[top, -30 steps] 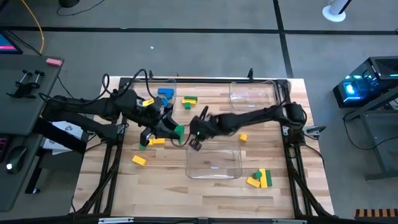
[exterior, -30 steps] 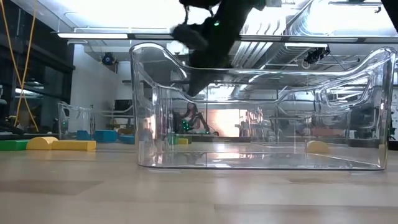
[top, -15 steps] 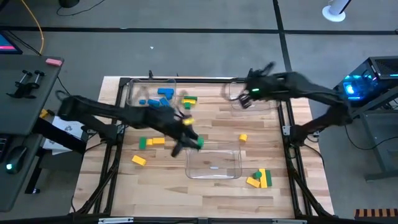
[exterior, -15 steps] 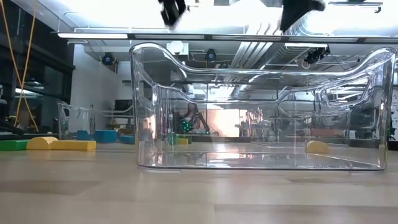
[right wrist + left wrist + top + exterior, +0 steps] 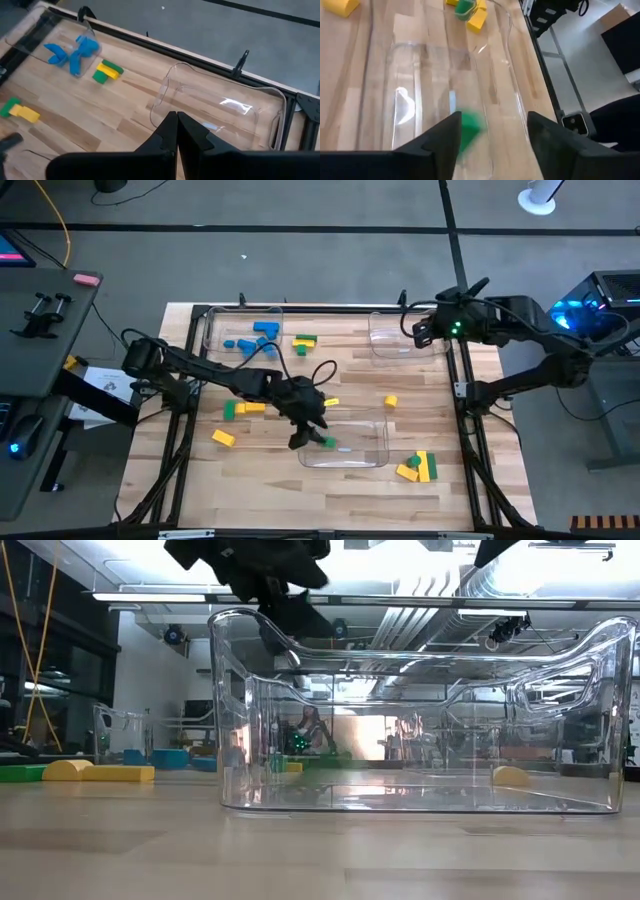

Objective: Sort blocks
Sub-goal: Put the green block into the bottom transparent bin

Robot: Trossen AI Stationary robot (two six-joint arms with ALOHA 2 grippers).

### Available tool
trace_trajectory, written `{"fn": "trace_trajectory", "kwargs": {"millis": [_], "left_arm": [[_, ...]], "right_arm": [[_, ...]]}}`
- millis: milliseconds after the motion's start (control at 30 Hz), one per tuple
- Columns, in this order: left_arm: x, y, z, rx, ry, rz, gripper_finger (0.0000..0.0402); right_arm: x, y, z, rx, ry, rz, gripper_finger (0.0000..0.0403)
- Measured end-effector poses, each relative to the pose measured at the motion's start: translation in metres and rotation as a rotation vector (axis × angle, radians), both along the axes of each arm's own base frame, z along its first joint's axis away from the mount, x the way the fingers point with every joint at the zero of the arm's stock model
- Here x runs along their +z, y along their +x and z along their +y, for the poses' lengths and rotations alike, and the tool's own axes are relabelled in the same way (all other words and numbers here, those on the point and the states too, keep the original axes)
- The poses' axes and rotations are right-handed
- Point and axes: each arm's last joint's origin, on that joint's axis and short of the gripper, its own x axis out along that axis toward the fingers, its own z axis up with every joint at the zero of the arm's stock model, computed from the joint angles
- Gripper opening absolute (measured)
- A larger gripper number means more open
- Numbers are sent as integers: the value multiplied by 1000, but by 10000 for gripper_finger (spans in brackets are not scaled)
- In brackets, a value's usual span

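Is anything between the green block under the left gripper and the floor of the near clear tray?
Nothing visible. The left gripper is open above the near clear tray, and the green block shows blurred between its fingers over the bare tray floor. No other block lies in that tray.

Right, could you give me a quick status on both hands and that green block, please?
Left hand open over the near clear tray. Green block blurred between its fingers, seemingly dropping. Right hand shut above the far tray. Nothing in the way.

Both arms are matte black, jointed tubes. Black cables loop along the left arm [image 5: 200, 366]. A green light glows on the right arm [image 5: 500, 325].
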Motion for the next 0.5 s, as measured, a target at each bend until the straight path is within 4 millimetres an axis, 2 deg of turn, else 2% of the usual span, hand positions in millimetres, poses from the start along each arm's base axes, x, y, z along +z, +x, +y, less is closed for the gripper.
{"fn": "trace_trajectory", "kwargs": {"millis": [100, 167, 333, 400, 500], "left_arm": [[16, -12, 11, -3, 36, 42, 234], [27, -27, 21, 10, 69, 134, 239], [42, -89, 32, 117, 197, 370, 242], [39, -117, 29, 216, 230, 424, 242], [18, -155, 27, 482, 167, 513, 243]], "right_arm": [[-4, 8, -1, 20, -4, 38, 0], [-6, 13, -2, 37, -10, 66, 0], [-15, 30, -4, 83, -1, 135, 0], [-18, 36, -4, 105, 7, 155, 0], [-23, 44, -5, 124, 8, 191, 0]]}}
